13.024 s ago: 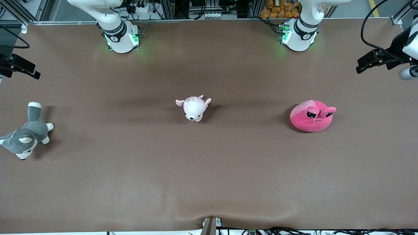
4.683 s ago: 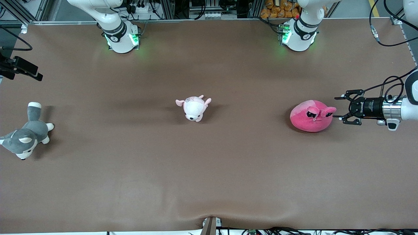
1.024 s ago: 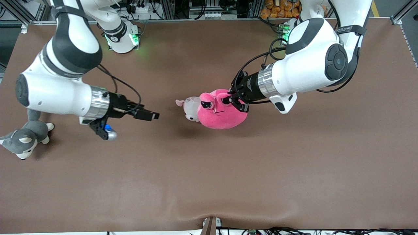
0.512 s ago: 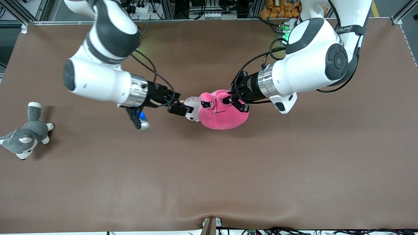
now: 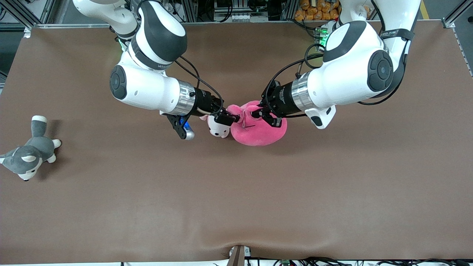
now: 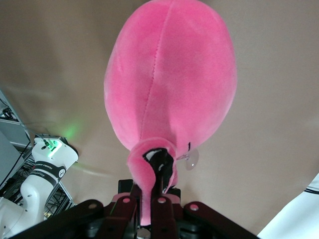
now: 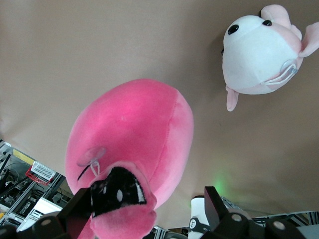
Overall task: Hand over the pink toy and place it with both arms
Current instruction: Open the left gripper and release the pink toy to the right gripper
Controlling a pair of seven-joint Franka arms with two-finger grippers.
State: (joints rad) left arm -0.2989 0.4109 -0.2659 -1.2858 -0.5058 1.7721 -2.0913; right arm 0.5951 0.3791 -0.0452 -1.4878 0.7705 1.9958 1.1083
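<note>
Both of my grippers are meeting at the pink toy (image 5: 260,129), which is hanging in the air over the middle of the table (image 5: 236,207), just above the small pale pink-and-white plush (image 5: 217,126) lying there. I am keeping my left gripper (image 5: 264,115) clamped on one of the toy's ears, and the left wrist view shows that ear pinched between my closed fingers (image 6: 159,199) with the round body (image 6: 169,74) dangling free below; holding it by the ear leaves the opposite ear free for my other arm. My right gripper (image 5: 232,119) is reaching in at that free ear, and in the right wrist view my fingers (image 7: 217,206) are standing apart on either side of the ear and eye patch (image 7: 119,191), not yet closed on it. I judge this to be the instant just before the receiving grasp, so my left must not let go yet.

Compared with half a second ago, my right arm has swung in over the pale plush and reached the toy's face, while my left arm is holding almost the same pose. The grey-and-white dog (image 5: 27,155) is lying unmoved at the right arm's end of the table.
</note>
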